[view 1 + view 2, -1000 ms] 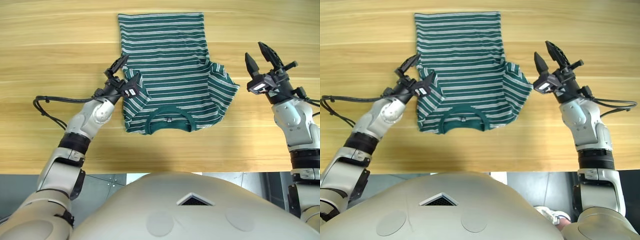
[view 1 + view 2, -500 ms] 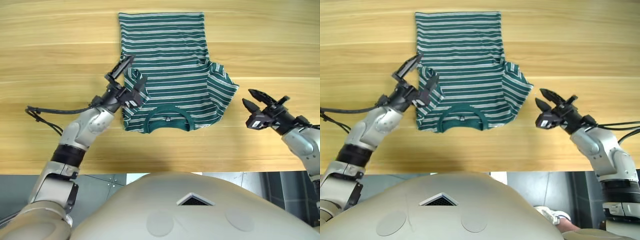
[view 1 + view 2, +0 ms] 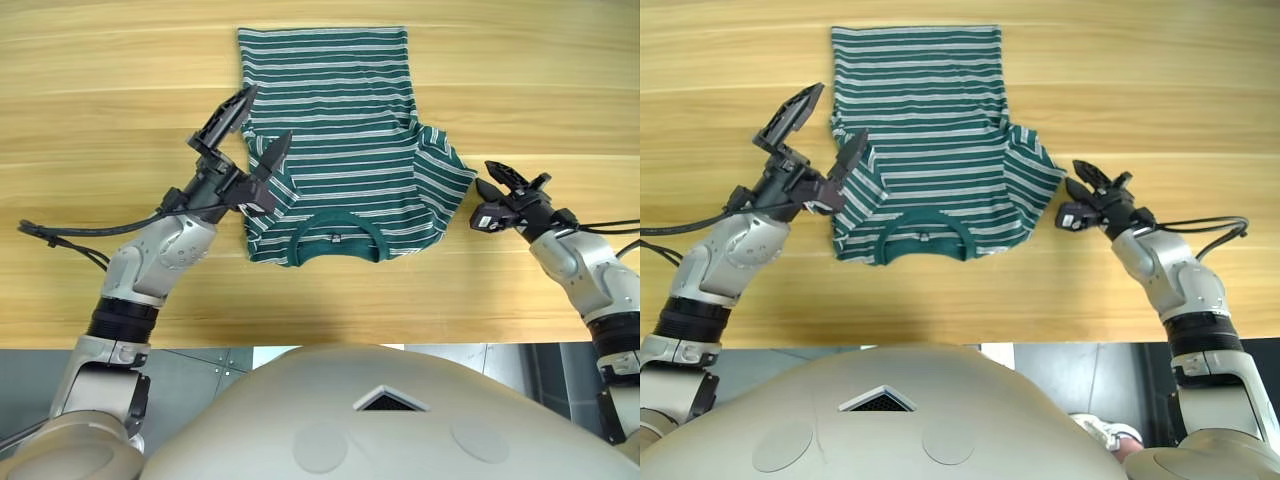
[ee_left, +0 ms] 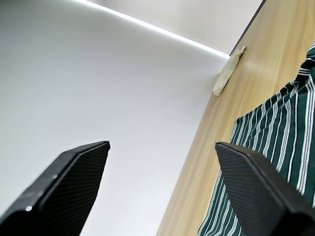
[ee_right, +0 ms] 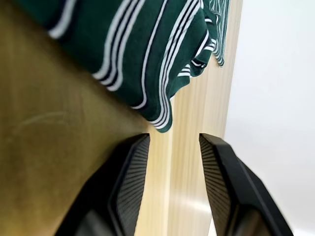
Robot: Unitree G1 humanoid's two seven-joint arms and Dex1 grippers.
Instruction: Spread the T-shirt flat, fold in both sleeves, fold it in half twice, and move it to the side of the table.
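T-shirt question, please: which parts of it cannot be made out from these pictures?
- Head views: the left hand covers part of the T-shirt's left edge.
- Left wrist view: the picture edge cuts off most of the T-shirt.
- Right wrist view: beyond the right hand, the picture edge cuts the T-shirt off past one sleeve.
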